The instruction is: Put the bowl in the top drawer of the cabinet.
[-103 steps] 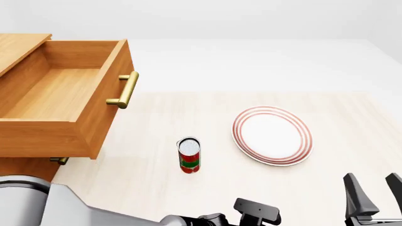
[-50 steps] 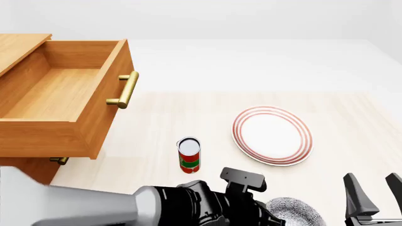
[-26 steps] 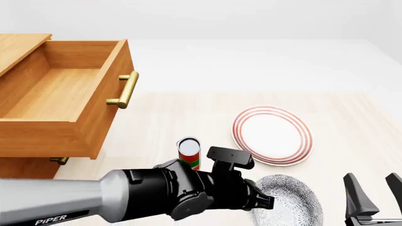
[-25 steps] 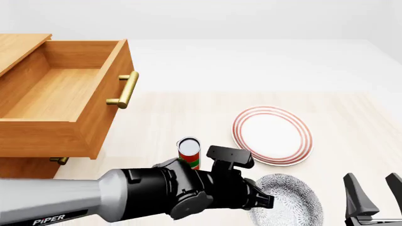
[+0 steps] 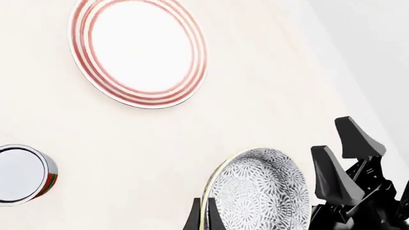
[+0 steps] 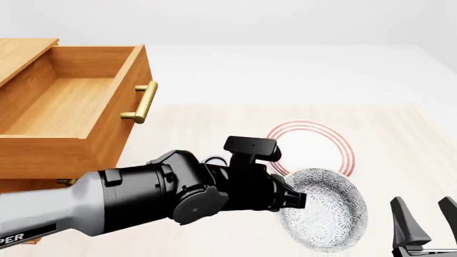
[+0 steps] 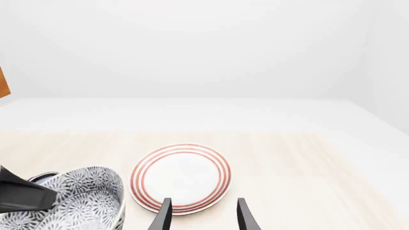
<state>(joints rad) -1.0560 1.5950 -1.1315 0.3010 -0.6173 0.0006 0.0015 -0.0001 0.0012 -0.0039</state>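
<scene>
The bowl [image 6: 322,208] is tilted on its side above the table, rim pinched by the left gripper [image 6: 291,199], partly covering the plate [image 6: 335,143]. Top drawer [image 6: 71,115] sits pulled out, well apart. Right gripper [image 7: 202,214] hangs spread, holding nothing.

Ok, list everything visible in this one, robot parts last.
bowl: 1, white with grey-blue floral, lifted, tilted, in left end effector.
plate: 1, white with red rings, on table beyond bowl.
can: 1, red and green, silver top, on table.
drawer: 1, light wood, brass handle, open, left side.
cabinet: 1, light wood, far left.
table: 1, pale wood.
left end effector: black, shut on bowl rim.
right end effector: black, open, near right edge.
</scene>
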